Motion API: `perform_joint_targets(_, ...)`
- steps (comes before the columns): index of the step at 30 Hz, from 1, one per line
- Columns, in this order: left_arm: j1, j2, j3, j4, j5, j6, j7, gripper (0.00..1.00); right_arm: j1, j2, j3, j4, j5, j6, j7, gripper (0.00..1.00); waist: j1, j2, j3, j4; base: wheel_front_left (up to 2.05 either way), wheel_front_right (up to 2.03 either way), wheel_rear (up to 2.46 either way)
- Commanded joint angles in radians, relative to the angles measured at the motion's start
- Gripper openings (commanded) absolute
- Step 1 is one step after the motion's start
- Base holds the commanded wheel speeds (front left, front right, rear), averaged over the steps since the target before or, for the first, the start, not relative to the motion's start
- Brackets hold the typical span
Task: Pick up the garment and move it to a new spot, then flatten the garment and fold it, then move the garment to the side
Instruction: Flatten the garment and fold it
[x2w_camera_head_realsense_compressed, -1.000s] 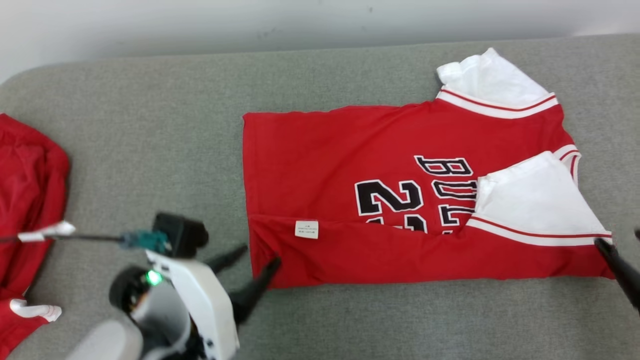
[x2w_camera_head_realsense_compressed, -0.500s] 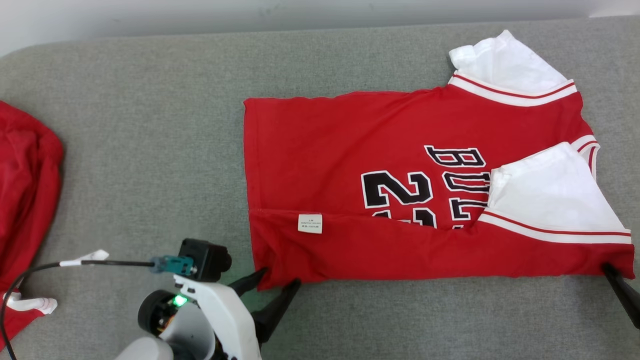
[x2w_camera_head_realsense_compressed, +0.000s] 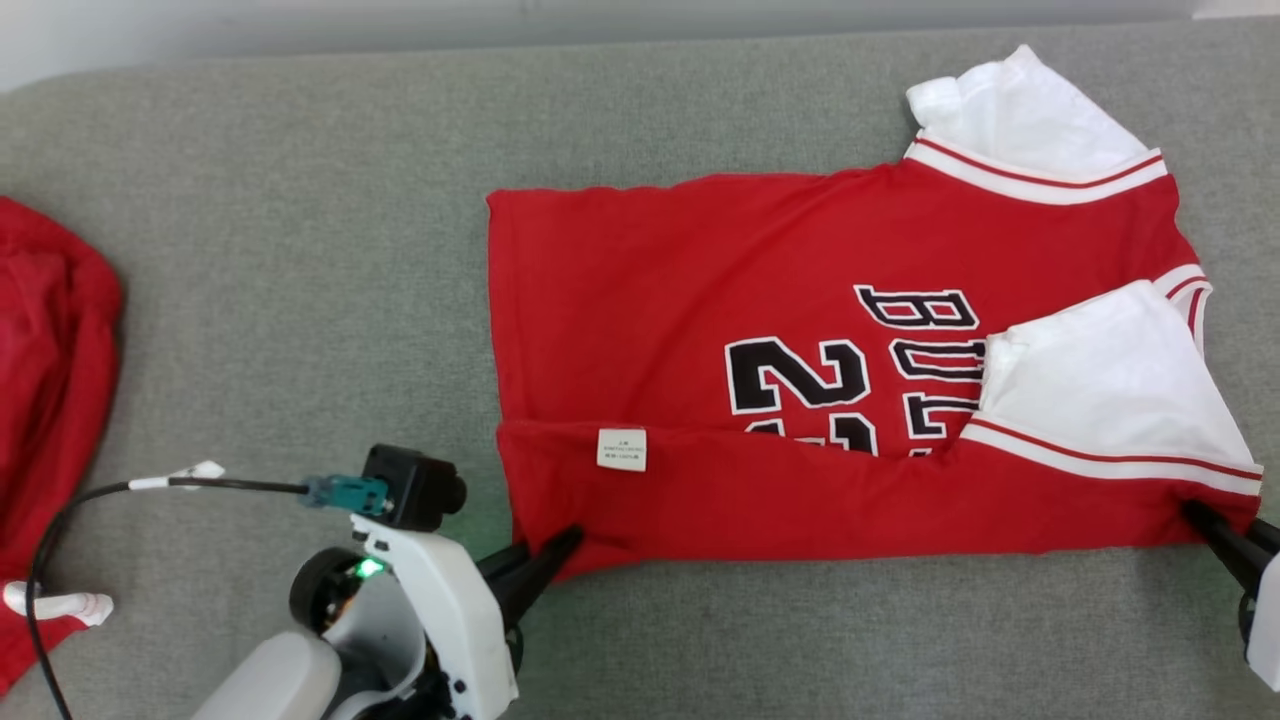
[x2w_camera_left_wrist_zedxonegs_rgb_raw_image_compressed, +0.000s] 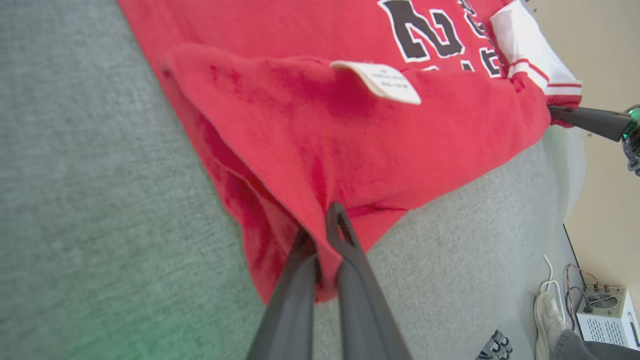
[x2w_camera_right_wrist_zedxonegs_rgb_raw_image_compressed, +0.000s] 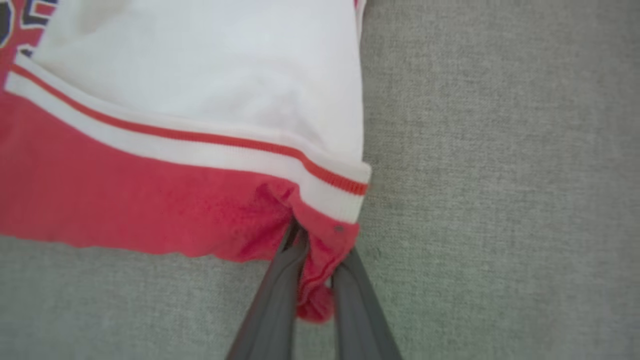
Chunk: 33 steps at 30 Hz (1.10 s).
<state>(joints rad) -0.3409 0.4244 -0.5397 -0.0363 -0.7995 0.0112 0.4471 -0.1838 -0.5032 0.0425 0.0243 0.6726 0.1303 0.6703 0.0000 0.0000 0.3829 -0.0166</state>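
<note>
**A:** What lay on the grey fabric-covered tabletop (x2w_camera_head_realsense_compressed: 300, 250)?

**B:** A red basketball jersey with white sleeves and black lettering (x2w_camera_head_realsense_compressed: 700, 300) was spread flat, right of centre. Its near long edge was folded over onto the front. Another red cloth (x2w_camera_head_realsense_compressed: 50, 380) sat crumpled at the far left, well apart.

**A:** And the tools?

**B:** The left tool (x2w_camera_head_realsense_compressed: 563, 541) was pinched together on the jersey's near left hem corner. The right tool (x2w_camera_head_realsense_compressed: 1197, 514) was clamped on the near right corner, just under the white sleeve trim.

**A:** Anything smaller?

**B:** A small white label (x2w_camera_head_realsense_compressed: 621, 449) lay on the folded strip.
</note>
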Motion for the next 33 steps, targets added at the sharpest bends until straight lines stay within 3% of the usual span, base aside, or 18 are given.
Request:
perform_joint_targets(1, 0.016, 0.011, 0.002, 0.006, -0.016, -0.002, 0.006, 0.00, 0.005, -0.011, 0.001, 0.003, 0.008, 0.001, 0.011, 0.00, 0.0000, 0.0000, -0.015, 0.001, 0.00, 0.00, 0.00)
perform_joint_targets(10, 0.137, 0.076, 0.012, -0.074, -0.101, -0.033, 0.042, 0.00, 0.179, -0.127, -0.085, -0.122, 0.162, -0.001, 0.158, 0.00, 0.0000, 0.0000, -0.113, -0.004, 0.00, 0.00, 0.00)
perform_joint_targets(16, 0.264, 0.092, -0.016, -0.138, -0.102, -0.012, 0.024, 0.00, 0.352, -0.120, -0.153, -0.200, 0.202, -0.001, 0.201, 0.00, 0.0000, 0.0000, -0.123, -0.006, 0.00, 0.00, 0.00)
perform_joint_targets(17, 0.278, 0.091, -0.025, -0.143, -0.096, -0.011, 0.020, 0.00, 0.368, -0.119, -0.150, -0.207, 0.186, -0.001, 0.194, 0.15, 0.0000, 0.0000, -0.122, -0.006, 0.00, 0.00, 0.00)
perform_joint_targets(18, 0.289, 0.087, -0.033, -0.146, -0.088, -0.008, 0.016, 0.17, 0.380, -0.111, -0.142, -0.211, 0.179, -0.001, 0.189, 0.36, 0.0000, 0.0000, -0.121, -0.005, 0.00, 0.00, 0.00)
perform_joint_targets(19, 0.297, 0.083, -0.042, -0.147, -0.083, -0.005, 0.015, 0.41, 0.388, -0.101, -0.133, -0.213, 0.173, -0.001, 0.183, 0.53, 0.0000, 0.0000, -0.121, -0.004, 0.00, 0.00, 0.00)
perform_joint_targets(20, 0.303, 0.080, -0.049, -0.147, -0.075, -0.005, 0.013, 0.56, 0.392, -0.096, -0.128, -0.214, 0.165, -0.001, 0.177, 1.00, 0.0000, 0.0000, -0.121, -0.003, 0.00, 0.00, 0.00)
perform_joint_targets(21, 0.305, 0.074, -0.051, -0.148, -0.070, 0.000, 0.006, 1.00, 0.394, -0.091, -0.123, -0.214, 0.160, -0.001, 0.170, 1.00, 0.0000, 0.0000, -0.122, -0.001, 0.00, 0.00, 0.00)
perform_joint_targets(27, 0.291, 0.097, -0.035, -0.167, -0.023, 0.039, -0.012, 1.00, 0.386, -0.125, -0.146, -0.228, 0.135, -0.001, 0.155, 1.00, 0.0000, 0.0000, -0.127, 0.003, 0.00, 0.00, 0.00)
perform_joint_targets(33, 0.228, 0.146, 0.056, -0.264, 0.000, 0.093, -0.018, 1.00, 0.254, -0.189, -0.231, -0.323, 0.178, -0.001, 0.151, 1.00, 0.0000, 0.0000, -0.078, 0.015, 0.00, 0.00, 0.00)
